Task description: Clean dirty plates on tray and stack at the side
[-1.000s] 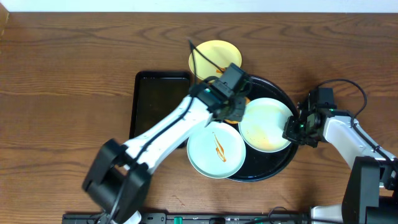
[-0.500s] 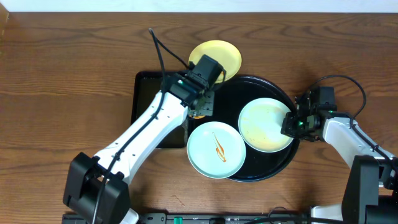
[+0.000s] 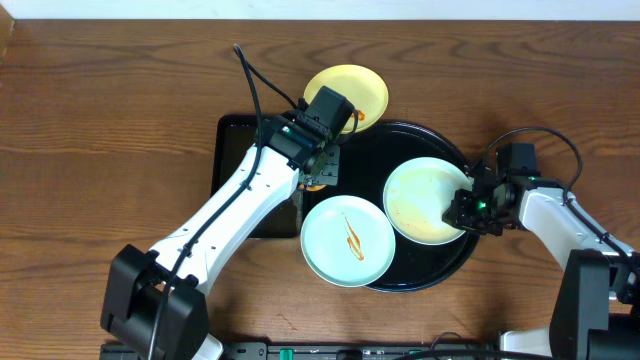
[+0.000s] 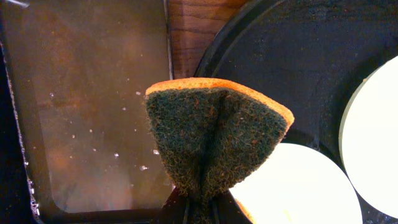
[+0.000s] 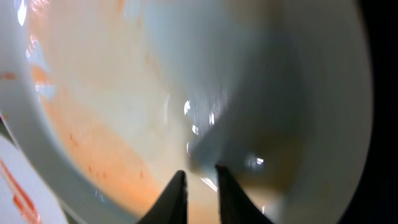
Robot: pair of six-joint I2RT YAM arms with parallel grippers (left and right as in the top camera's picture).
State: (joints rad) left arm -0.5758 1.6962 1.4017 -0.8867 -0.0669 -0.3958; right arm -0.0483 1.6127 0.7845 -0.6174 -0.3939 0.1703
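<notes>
**Left gripper** (image 3: 320, 172): clamped hard on a folded sponge (image 4: 214, 140), scouring face outward. We record that it has drawn back from over the round tray (image 3: 448, 258). It now hangs above the strip of wood between that tray and the rectangular tray (image 3: 245, 160).

**Right gripper** (image 3: 466, 208): at the right rim of the wiped mint plate (image 3: 420, 200), which lies inside the round tray. The jaws have eased from closed to a narrow slit. The wrist view is blurred, so we judge the rim probably released, not certainly.

**Reading:** with only a faint orange film left on it, we take this plate's scrub as finished.

**Streaked mint plate** (image 3: 345, 240): sauce line uncleaned, overhanging the tray's near-left rim.

**Yellow plate** (image 3: 360, 88): at the back rim, partly under the left arm.

**Room:** the two mint plates nearly touch, and the rectangular tray crowds the left. The table (image 3: 120, 120) lies bare further left, and bare again behind the right arm.
</notes>
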